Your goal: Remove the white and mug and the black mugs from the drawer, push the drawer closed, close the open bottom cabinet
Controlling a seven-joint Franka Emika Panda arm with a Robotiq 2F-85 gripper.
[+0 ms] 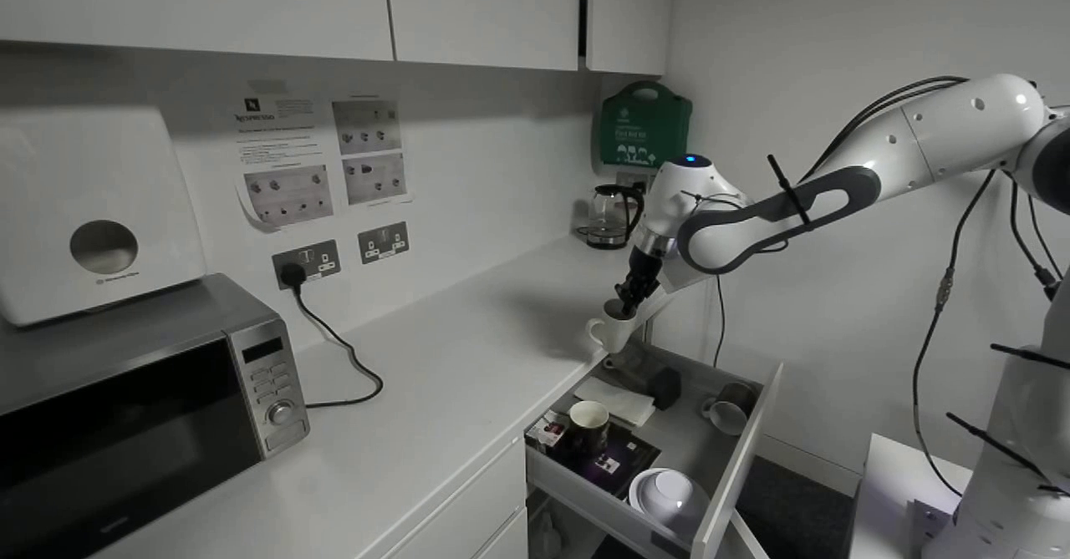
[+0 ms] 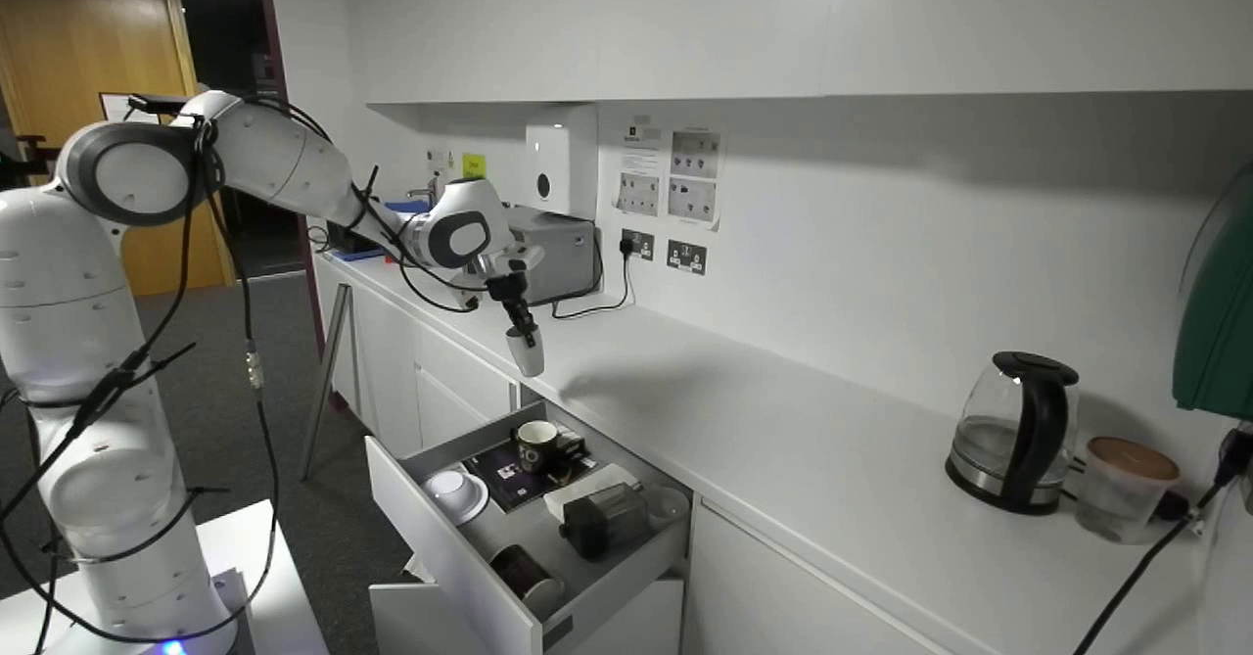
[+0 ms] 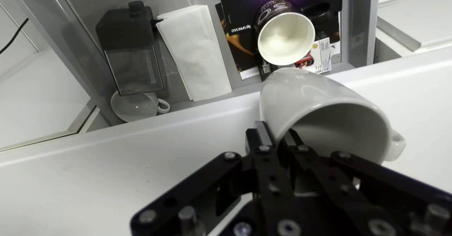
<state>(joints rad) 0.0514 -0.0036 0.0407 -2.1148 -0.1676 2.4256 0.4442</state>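
My gripper (image 1: 629, 303) is shut on the rim of a white mug (image 1: 614, 333), one finger inside and one outside. The mug is tilted above the counter's front edge; it also shows in an exterior view (image 2: 526, 356) and in the wrist view (image 3: 296, 91), handle on the far side from the fingers. The open drawer (image 2: 445, 538) lies below. In it a black mug with a pale inside (image 2: 536, 451) stands upright on a dark box; the wrist view shows it too (image 3: 277, 12). A dark mug (image 2: 519, 569) lies on its side near the drawer front. A bottom cabinet door (image 2: 406, 621) stands open below.
The drawer also holds white bowls (image 1: 669, 496), white napkins (image 3: 194, 52), a clear container with a black top (image 3: 123, 28) and a glass-like cup (image 3: 136, 109). A kettle (image 2: 1013, 430) and plastic tub (image 2: 1121, 498) stand on the counter (image 1: 468, 358). A microwave (image 1: 276, 375) stands farther along.
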